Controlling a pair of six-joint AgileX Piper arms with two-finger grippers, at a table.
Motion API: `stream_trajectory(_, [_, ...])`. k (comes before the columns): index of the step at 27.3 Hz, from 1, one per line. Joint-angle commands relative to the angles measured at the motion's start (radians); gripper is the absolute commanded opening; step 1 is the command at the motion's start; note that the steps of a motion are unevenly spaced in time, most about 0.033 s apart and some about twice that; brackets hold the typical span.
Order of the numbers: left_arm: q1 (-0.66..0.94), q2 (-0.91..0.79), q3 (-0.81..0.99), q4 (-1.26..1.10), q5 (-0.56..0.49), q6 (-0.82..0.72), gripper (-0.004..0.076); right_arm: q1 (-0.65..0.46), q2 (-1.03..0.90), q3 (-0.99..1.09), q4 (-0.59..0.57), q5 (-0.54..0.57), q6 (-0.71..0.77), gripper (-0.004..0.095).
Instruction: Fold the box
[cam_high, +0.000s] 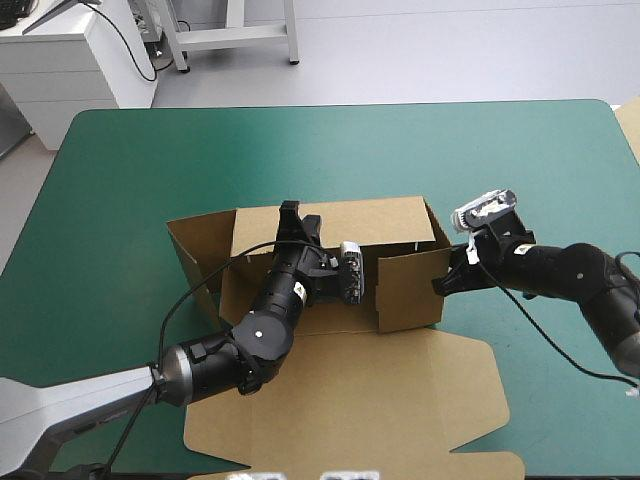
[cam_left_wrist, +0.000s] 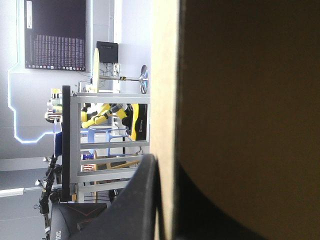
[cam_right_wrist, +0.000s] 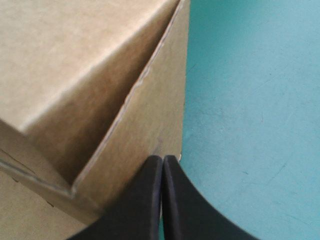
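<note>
Pinching the far wall of the box (cam_high: 400, 232) at the middle of the surface (cam_high: 120, 200), the left end effector (cam_high: 290, 212) reaches across it, while the right end effector (cam_high: 440, 284), pressed together, touches its right wall.

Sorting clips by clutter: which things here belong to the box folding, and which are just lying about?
Job: the box, walls raised, lid flat; left pincer, shut on its far wall; right pincer, shut, at its right wall.
Lying about: tan edge beyond the table, on its right side, perhaps more board.
</note>
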Motion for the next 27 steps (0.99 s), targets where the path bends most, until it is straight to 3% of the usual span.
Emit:
stream_trajectory(1, [-0.001,-0.027,-0.008,-0.065,0.010,-0.020,-0.0008,-0.005,-0.060,0.045,0.153,-0.079,-0.130,-0.0019])
stream_trajectory(5, [-0.001,-0.027,-0.008,-0.065,0.010,-0.018,-0.0008,-0.005,-0.082,0.094,0.165,-0.076,-0.233,0.0006])
stream_trajectory(14, [-0.001,-0.027,-0.008,-0.065,0.010,-0.018,-0.0008,-0.005,-0.083,0.094,0.165,-0.033,-0.325,0.0409])
stream_trajectory(27, [-0.001,-0.027,-0.008,-0.065,0.012,-0.018,-0.0007,-0.005,-0.087,0.094,0.145,0.077,-0.329,0.0420])
